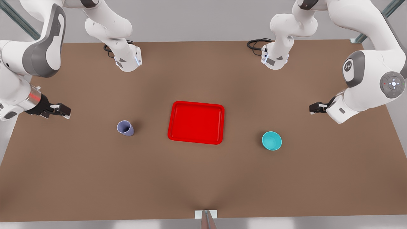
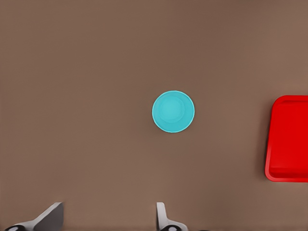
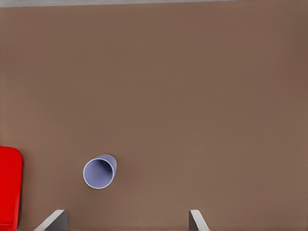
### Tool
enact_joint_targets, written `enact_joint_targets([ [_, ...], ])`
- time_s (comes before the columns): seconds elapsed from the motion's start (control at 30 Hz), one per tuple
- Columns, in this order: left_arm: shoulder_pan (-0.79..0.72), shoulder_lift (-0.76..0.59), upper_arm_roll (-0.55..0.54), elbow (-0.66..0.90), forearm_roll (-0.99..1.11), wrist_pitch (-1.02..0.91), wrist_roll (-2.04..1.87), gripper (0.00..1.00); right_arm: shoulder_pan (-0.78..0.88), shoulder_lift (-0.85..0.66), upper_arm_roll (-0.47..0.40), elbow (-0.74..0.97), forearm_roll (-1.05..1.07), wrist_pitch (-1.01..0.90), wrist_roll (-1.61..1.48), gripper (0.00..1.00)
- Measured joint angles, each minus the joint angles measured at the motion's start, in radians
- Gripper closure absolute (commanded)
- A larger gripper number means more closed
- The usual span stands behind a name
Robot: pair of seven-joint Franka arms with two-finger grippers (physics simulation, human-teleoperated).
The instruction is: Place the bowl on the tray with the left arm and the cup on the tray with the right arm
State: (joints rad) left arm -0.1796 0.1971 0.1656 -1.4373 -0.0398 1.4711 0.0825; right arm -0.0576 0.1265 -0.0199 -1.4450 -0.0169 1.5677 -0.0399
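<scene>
A flat bright red rectangular tray [image 1: 196, 122] with rounded corners and a low raised rim lies near the middle of the brown bench [image 1: 197, 178] in the front view. It carries nothing.

The small lavender-purple handleless cup [image 1: 125, 128] stands upright on the bench in the left-centre of the front view, apart from the tray's left edge. The small round turquoise plastic bowl [image 1: 272, 141] sits upright on the bench in the right-centre of that frame, slightly lower than the cup and likewise apart from the tray.

The right arm, white with grey joints and a reddish wrist band, reaches in from the far left of the front view. Its black right end effector [image 1: 63, 111] hangs at the left edge of the frame, well apart from the cup and higher in the picture. In the right wrist view its two fingertips [image 3: 53, 221] stand wide apart with bare bench between them, the cup [image 3: 100, 172] just ahead of them and a strip of the tray [image 3: 9, 187] at the frame's left edge.

The left arm, white with a plain wrist, comes in from the far right of the front view. Its black left end effector [image 1: 316, 108] hangs at right-centre, above the bowl in the picture and well apart from it. In the left wrist view its fingertips [image 2: 50, 216] are spread apart and hold nothing; the bowl [image 2: 173, 111] lies at the frame's centre and the tray [image 2: 288, 139] at its right edge.
</scene>
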Motion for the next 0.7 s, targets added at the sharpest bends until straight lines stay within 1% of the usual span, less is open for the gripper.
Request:
enact_joint_targets([
  [0.03, 0.001, 0.018, 0.0, 0.0, -0.001, 0.004, -0.008, 0.0, -0.001, 0.001, 0.0, 0.0, 0.001, 0.0, 0.0, 0.0],
  [0.07, 0.003, 0.071, 0.0, 0.003, -0.003, 0.014, -0.01, 0.0, -0.003, 0.001, 0.0, 0.0, 0.002, 0.001, 0.0, 0.0],
  [0.1, 0.002, 0.19, 0.001, 0.01, -0.019, 0.02, -0.012, 0.0, -0.004, 0.001, 0.0, 0.0, 0.002, 0.002, 0.001, 0.0],
  [0.13, 0.001, 0.258, 0.001, 0.006, -0.048, 0.088, -0.013, 0.0, -0.004, 0.001, 0.0, 0.0, 0.002, 0.002, 0.002, 0.0],
  [0.17, 0.003, 0.295, 0.0, -0.043, -0.077, 0.222, -0.009, 0.0, -0.004, 0.001, 0.0, 0.0, 0.004, 0.002, 0.002, 0.0],
  [0.2, 0.016, 0.299, -0.006, -0.136, -0.106, 0.363, 0.006, 0.0, -0.005, 0.001, 0.0, 0.0, 0.005, 0.002, 0.002, 0.0],
  [0.23, 0.043, 0.308, -0.01, -0.191, -0.134, 0.42, 0.093, 0.0, -0.006, 0.001, 0.0, 0.0, 0.006, 0.002, 0.002, 0.0],
  [0.27, 0.059, 0.329, -0.011, -0.205, -0.165, 0.443, 0.132, 0.0, -0.006, 0.001, 0.0, 0.0, 0.006, 0.002, 0.002, 0.0],
  [0.3, 0.059, 0.341, -0.016, -0.247, -0.192, 0.519, 0.135, 0.0, -0.008, 0.001, 0.0, 0.0, 0.006, 0.002, 0.002, 0.0],
  [0.4, 0.058, 0.364, -0.064, -0.265, -0.239, 0.546, 0.137, 0.0, -0.008, 0.001, 0.0, 0.0, 0.006, 0.002, 0.003, 0.0],
  [0.7, 0.052, 0.454, -0.084, -0.264, -0.263, 0.623, 0.219, 0.0, -0.01, 0.001, 0.0, 0.0, 0.009, 0.003, 0.003, 0.0],
])
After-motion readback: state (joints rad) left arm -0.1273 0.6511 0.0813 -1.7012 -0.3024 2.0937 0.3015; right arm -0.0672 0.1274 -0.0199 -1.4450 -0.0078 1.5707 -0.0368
